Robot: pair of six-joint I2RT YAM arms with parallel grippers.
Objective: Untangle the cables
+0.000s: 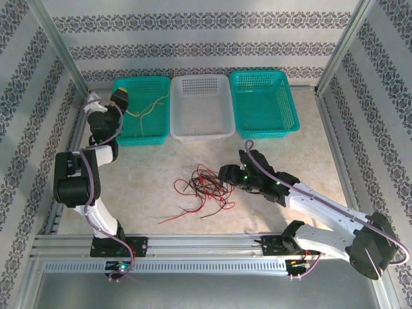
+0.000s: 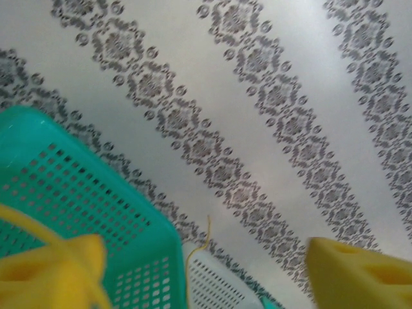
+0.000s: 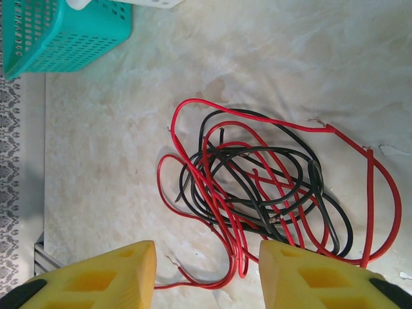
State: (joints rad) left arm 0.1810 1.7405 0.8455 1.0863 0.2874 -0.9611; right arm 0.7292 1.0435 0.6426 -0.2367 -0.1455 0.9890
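the tangle of red and black cables (image 1: 205, 187) sits mid-table, loops threaded through one another, with loose red tails trailing toward the near edge. the right gripper (image 1: 225, 172) is just beside the knot on its right. in its wrist view the fingers are apart with nothing clamped, though a red loop lies on the table (image 1: 148, 174) in the gap ahead of them. out at the back left, the yellow cable (image 1: 149, 108) lies in the left teal basket (image 1: 141, 140), one end poking up at the rim on the side next to the white basket (image 1: 201, 133). the left gripper (image 1: 120, 98) hovers over that basket's far left corner, jaws spread wide and empty. so one cable looks sorted and two remain knotted, by my reading. now the danger: the red and black strands cross so tightly that if the right fingers close where they point, they may pinch both colours and drag the whole knot instead of freeing one cable. pulling a loop rather than an end could cinch it tighter. a long red tail might sweep off the near edge. on the left, a thin yellow strand runs close to one finger, contact unclear, and it could snag and lift the cable back out.
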